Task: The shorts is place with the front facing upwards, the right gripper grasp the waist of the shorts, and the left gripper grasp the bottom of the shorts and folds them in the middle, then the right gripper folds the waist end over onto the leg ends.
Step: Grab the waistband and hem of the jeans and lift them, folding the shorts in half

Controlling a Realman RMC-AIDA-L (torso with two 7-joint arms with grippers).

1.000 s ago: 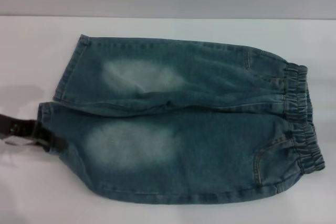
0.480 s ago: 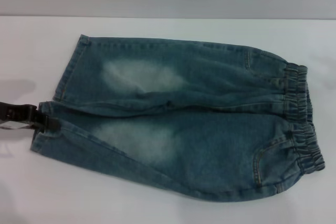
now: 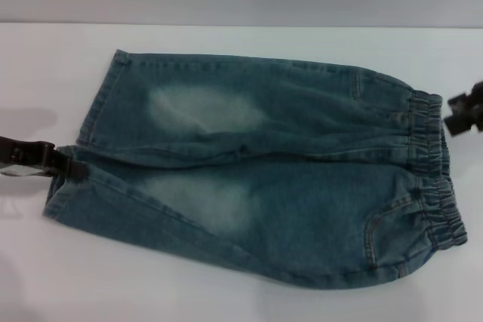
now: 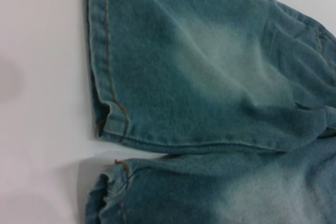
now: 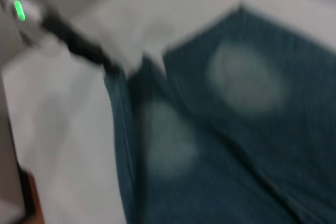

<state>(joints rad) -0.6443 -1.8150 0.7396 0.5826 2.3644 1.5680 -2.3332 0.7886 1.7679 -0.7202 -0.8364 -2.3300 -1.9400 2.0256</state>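
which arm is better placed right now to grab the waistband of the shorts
The right. The right gripper hangs just beyond the waist of the shorts, not yet touching it. The left gripper is at the far end, on the hem of the near leg, which looks pulled up.

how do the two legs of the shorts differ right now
The near leg has its hem corner pinched and lifted by the left gripper, so its lower edge runs slanted; the far leg lies flat and untouched. The near leg's hem is bunched; the far leg's hem is straight. Both are faded blue denim with a pale patch.
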